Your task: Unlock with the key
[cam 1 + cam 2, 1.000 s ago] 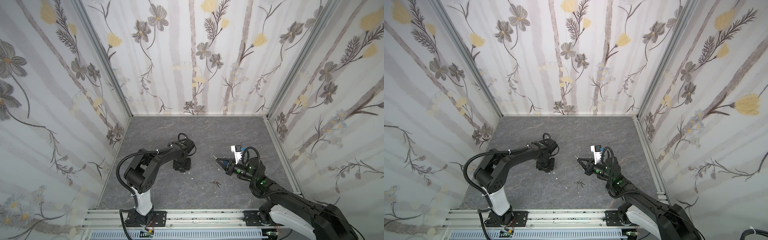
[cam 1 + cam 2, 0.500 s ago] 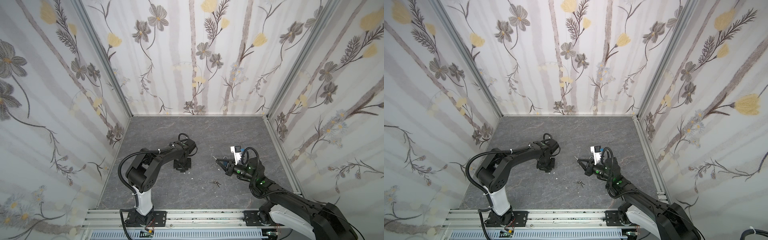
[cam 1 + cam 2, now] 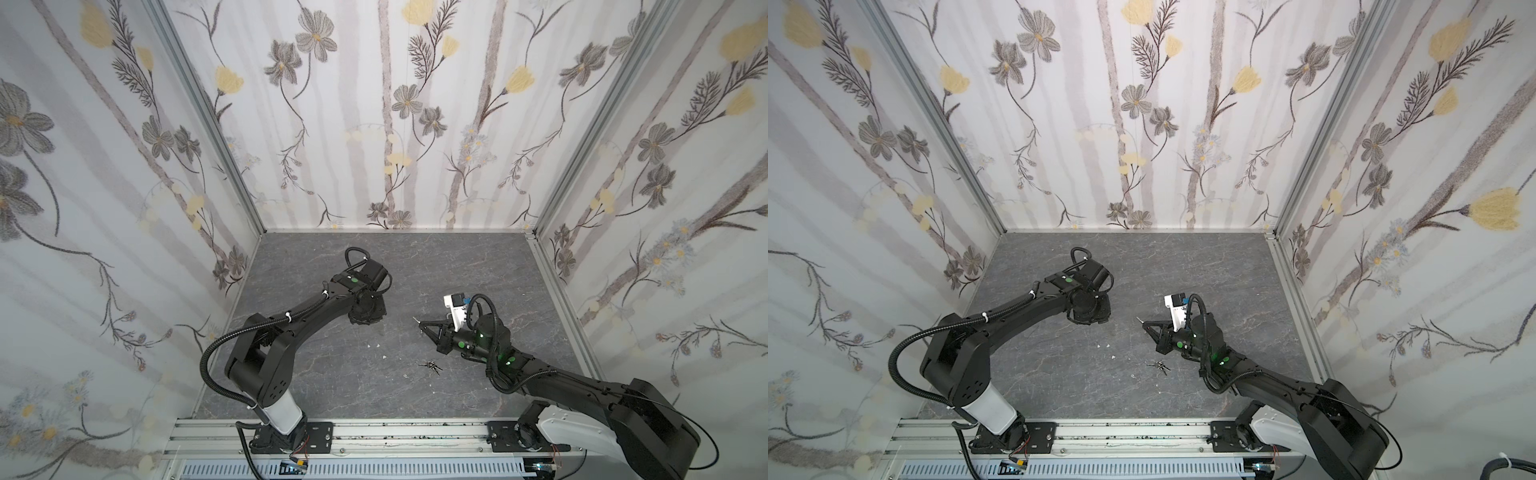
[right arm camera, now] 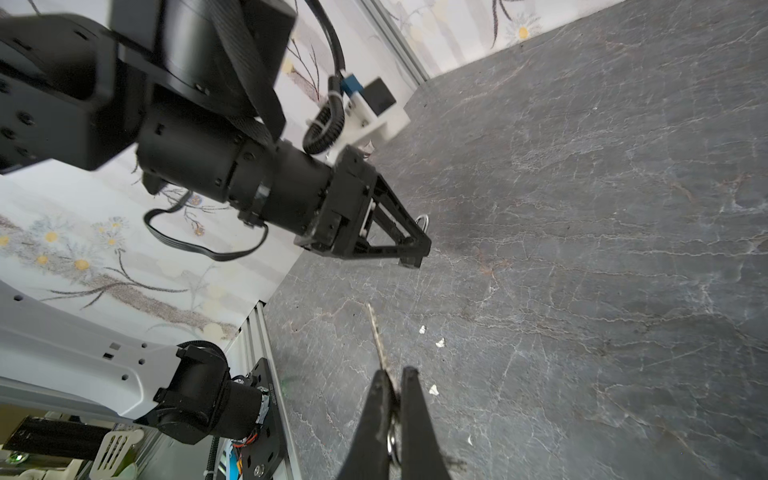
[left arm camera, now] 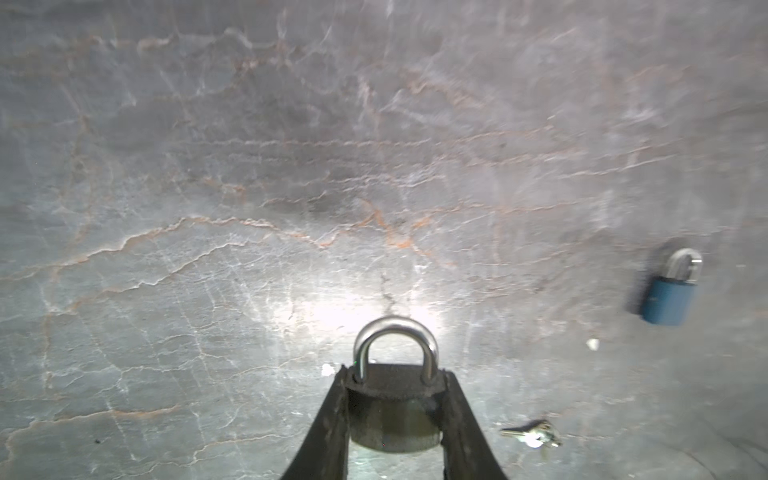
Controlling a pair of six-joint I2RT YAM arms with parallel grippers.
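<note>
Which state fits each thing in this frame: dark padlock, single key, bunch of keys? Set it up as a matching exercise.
Things:
1. dark padlock
2. single key
3. bunch of keys

States:
A. lying loose on the table
B. clamped between the fingers of the left gripper
C. pinched in the right gripper, blade sticking out

Pairs: 1-B, 2-C, 3-A

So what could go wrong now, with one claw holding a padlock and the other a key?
The key is pinched only at its head by the right gripper, so it may twist or slip on contact. The left gripper grips the dark padlock by its sides; its keyhole isn't visible, so aiming could miss. A blue padlock and spare keys lie nearby: this key might not fit.
</note>
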